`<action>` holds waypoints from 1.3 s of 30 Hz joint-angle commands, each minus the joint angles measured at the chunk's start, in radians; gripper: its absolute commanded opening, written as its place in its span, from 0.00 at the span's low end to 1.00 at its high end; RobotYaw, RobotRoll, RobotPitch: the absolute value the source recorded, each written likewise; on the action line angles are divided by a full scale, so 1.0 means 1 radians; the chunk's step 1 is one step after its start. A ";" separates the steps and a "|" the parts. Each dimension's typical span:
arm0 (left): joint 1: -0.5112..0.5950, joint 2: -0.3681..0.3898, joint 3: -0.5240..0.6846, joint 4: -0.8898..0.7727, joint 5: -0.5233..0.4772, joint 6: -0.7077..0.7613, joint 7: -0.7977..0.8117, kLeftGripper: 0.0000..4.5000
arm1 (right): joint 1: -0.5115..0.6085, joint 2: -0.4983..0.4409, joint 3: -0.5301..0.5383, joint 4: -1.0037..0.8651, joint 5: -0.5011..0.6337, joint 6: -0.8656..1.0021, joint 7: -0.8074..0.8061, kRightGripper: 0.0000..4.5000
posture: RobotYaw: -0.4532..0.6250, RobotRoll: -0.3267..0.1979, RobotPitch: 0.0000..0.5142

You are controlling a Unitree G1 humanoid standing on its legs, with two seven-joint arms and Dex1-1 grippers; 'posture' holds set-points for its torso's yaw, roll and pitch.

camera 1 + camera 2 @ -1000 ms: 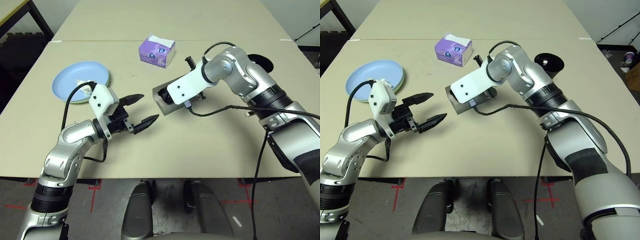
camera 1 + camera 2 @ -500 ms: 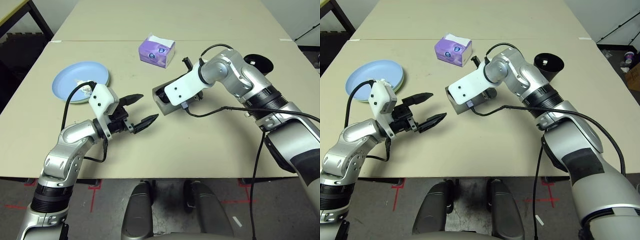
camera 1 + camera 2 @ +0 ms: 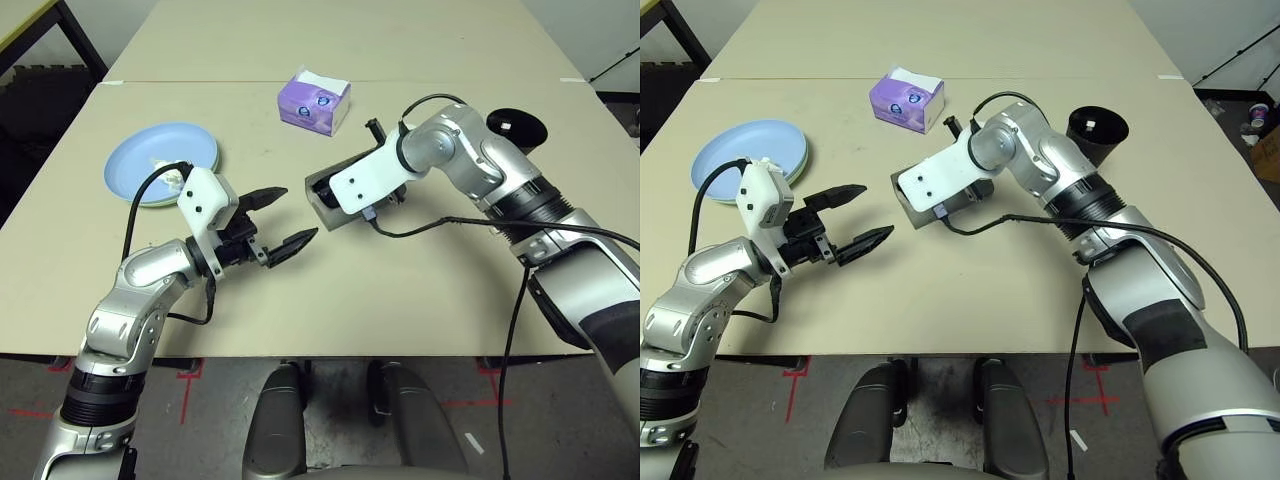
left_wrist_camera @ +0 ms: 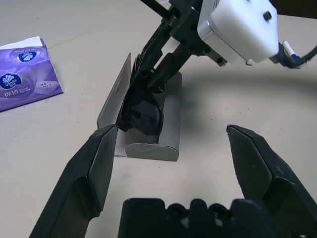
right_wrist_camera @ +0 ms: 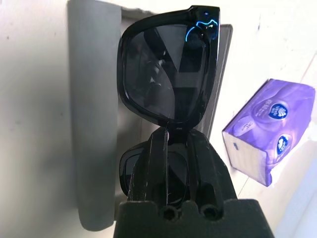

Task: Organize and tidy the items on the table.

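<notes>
Wide bare beige table (image 3: 400, 290) in front of me, near edge free, seam running across just behind the purple tissue box (image 3: 314, 100). My left gripper (image 3: 283, 218) hangs over open tabletop, jaws spread wide, holding nothing. My right gripper (image 5: 171, 134) has its fingers pressed together, pinching the bridge of one pair of black sunglasses (image 5: 166, 74) over the open grey glasses case (image 4: 148, 134) at table centre; lenses sit at the case trough, whether they touch it I can't tell. Far left: light blue plate (image 3: 160, 160) stacked on a pale green one, crumpled white tissue (image 3: 172, 175) on top. One black cup (image 3: 1097, 128) far right.
</notes>
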 commanded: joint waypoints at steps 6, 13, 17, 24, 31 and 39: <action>0.009 0.010 0.015 -0.005 -0.011 0.013 -0.006 1.00 | 0.033 0.013 0.021 -0.034 -0.028 0.036 -0.025 0.09 | 0.53 0.62 0.37; -0.002 0.011 0.014 0.007 -0.010 0.010 -0.012 1.00 | 0.038 0.010 0.019 -0.045 -0.028 0.045 -0.014 0.09 | 0.52 0.62 0.37; -0.005 0.011 0.011 0.011 -0.008 0.010 -0.015 1.00 | 0.055 -0.001 0.020 -0.073 0.001 0.051 0.046 0.09 | 0.52 0.62 0.37; -0.008 0.013 0.013 0.011 -0.008 0.011 -0.015 1.00 | 0.095 -0.029 0.028 -0.118 0.015 0.044 0.115 0.09 | 0.52 0.62 0.37; -0.007 0.021 0.015 0.012 -0.009 0.009 -0.019 1.00 | 0.095 -0.031 0.028 -0.111 0.010 0.050 0.114 0.09 | 0.52 0.62 0.37; -0.013 0.023 0.016 0.020 -0.008 0.008 -0.024 1.00 | 0.092 -0.032 0.028 -0.107 0.011 0.062 0.128 0.09 | 0.52 0.62 0.36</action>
